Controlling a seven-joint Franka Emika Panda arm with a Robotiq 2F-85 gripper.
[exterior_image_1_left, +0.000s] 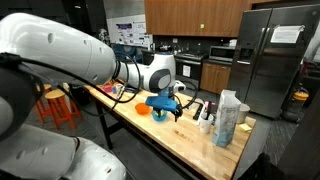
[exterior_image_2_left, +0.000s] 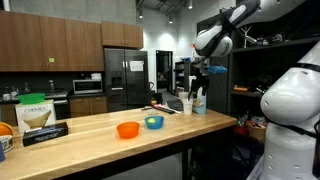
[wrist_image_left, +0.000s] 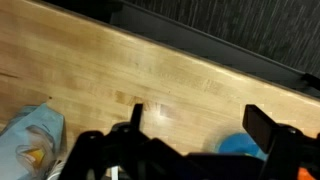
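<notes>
The gripper (wrist_image_left: 200, 128) hung wide open above the wooden counter (wrist_image_left: 110, 70) and held nothing. The blue bowl (wrist_image_left: 237, 147) showed at five o'clock in the wrist view; in an exterior view it stood near the orange bowl (exterior_image_2_left: 127, 129). To reach it well, I judge, the gripper should first centre over one rim, then descend slowly.

Wooden cabinets (exterior_image_2_left: 50, 45) are mounted along the far wall, a steel refrigerator (exterior_image_1_left: 270, 60) is set beside them, and an orange stool (exterior_image_1_left: 55, 106) is placed by the wooden worktop (exterior_image_2_left: 90, 128).
</notes>
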